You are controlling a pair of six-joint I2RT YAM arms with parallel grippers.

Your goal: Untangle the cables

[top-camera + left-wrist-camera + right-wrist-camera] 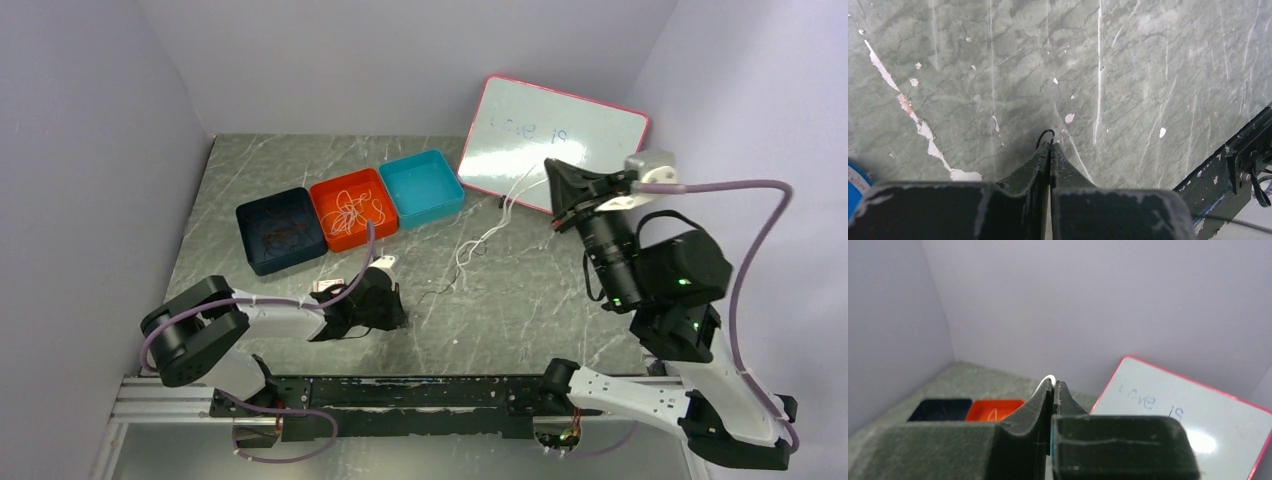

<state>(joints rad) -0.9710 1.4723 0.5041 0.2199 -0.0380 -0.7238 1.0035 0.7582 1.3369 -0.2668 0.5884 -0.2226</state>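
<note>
A thin white cable (492, 232) hangs from my raised right gripper (550, 180) down to the table in front of the whiteboard. In the right wrist view the gripper (1053, 384) is shut, with a white cable loop (1046, 379) showing at its tips. A thin black cable (440, 288) runs across the table from the white cable's lower end to my left gripper (398, 314), which is low on the table. In the left wrist view this gripper (1050, 145) is shut on a small black cable loop (1046, 133).
Three trays stand in a row at the back: dark navy (256, 215), orange (322, 190) holding white cables (352, 212), and teal (450, 175). A pink-rimmed whiteboard (552, 145) leans at the back right. The black rail (1228, 165) runs along the near edge.
</note>
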